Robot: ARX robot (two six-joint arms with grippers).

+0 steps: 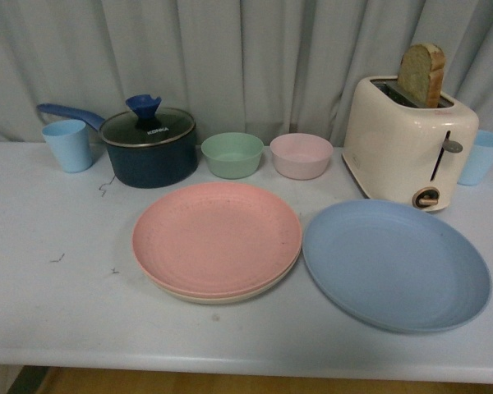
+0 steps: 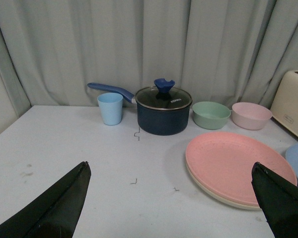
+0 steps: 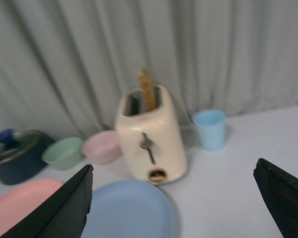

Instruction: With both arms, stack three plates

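Note:
The pink plate (image 1: 216, 236) lies on top of the beige plate (image 1: 222, 296), whose rim shows beneath it, at the table's middle. To its right the blue plate (image 1: 394, 263) rests alone on the table. Neither arm shows in the front view. In the left wrist view my left gripper (image 2: 171, 171) is open above the table, left of the pink plate (image 2: 236, 163) and the beige rim (image 2: 223, 198). My right gripper (image 3: 174, 173) is open, hovering back from the blue plate (image 3: 126, 210); that view is blurred.
Along the back stand a light blue cup (image 1: 68, 145), a dark lidded saucepan (image 1: 148, 148), a green bowl (image 1: 232, 154), a pink bowl (image 1: 301, 155), a cream toaster (image 1: 408, 144) holding bread, and another blue cup (image 1: 481, 156). A grey curtain hangs behind.

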